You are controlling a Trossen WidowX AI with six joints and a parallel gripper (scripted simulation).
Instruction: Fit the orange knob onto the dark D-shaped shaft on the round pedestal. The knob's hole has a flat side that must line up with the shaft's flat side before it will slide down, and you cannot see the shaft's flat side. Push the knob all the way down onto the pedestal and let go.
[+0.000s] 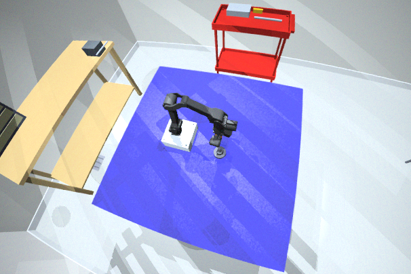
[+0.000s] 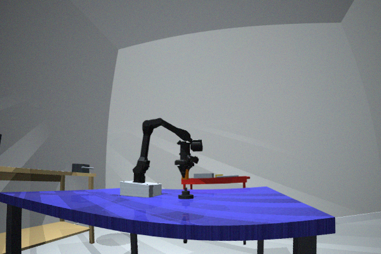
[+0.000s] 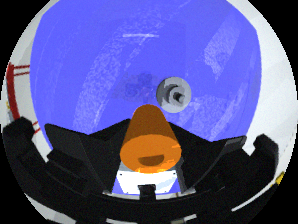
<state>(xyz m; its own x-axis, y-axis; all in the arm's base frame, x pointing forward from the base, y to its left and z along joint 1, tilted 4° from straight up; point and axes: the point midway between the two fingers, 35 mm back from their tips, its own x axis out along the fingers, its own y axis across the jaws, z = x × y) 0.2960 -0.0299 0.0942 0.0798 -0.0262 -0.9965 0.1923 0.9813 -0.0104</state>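
Now gripper (image 3: 148,192) is clamped on knob (image 3: 149,141), which hangs above pedestal (image 3: 173,92), a bit to one side, not touching. Shaft (image 3: 177,94) stands free on pedestal. Knob looks small, stiff, prob. light; its tapered smooth sides may slip, so hold low at the wide part w/ firm squeeze.

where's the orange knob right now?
The orange knob is clamped in the gripper, held in the air above the blue table. In the exterior view it hangs over the pedestal, not yet touching the shaft.
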